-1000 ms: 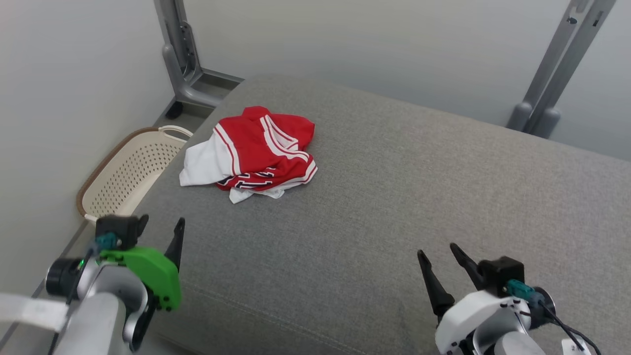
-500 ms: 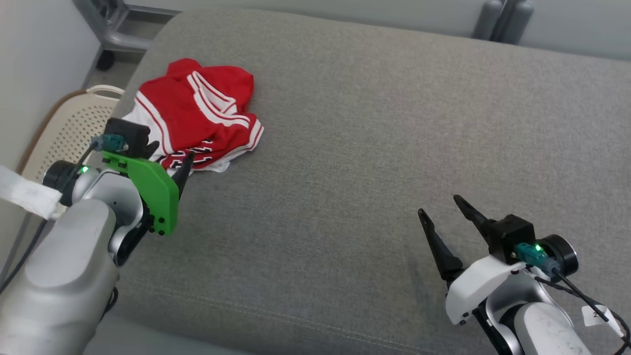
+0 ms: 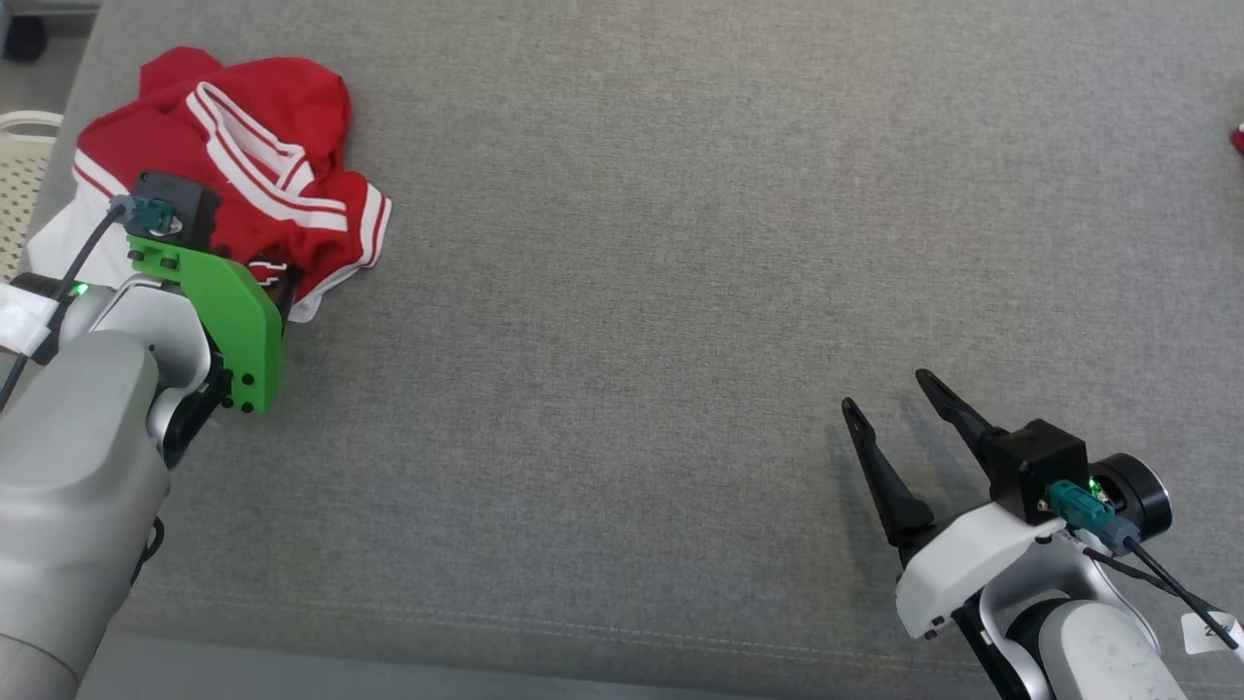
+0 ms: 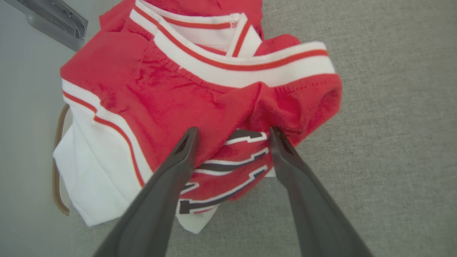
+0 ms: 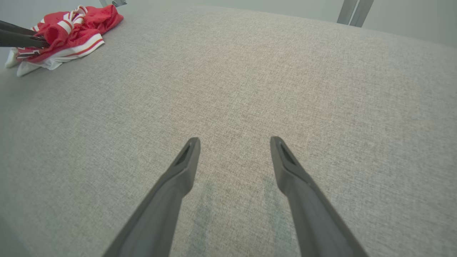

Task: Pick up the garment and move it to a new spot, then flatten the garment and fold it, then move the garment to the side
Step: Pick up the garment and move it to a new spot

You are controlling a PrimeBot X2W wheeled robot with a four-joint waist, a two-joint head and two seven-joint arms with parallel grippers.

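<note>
Your garment (image 3: 253, 165) lies crumpled at ten o'clock: red, white-banded, its dark block lettering (image 4: 221, 167) folded past reading. Your left gripper (image 4: 232, 134) straddles a fold, jaws apart; your right gripper (image 3: 883, 389), four o'clock, gapes too.

Nothing is reading out fully. Dark, white-edged block characters (image 4: 228, 167) are showing on the garment (image 4: 200, 107), folded over and cut off, so not legible. A white tag (image 3: 1210, 632) is hanging off the right arm's cable (image 3: 1157, 578), its mark too small to read.

A grey fabric cushion (image 3: 680, 292) meets a pale wall (image 5: 410, 18).
</note>
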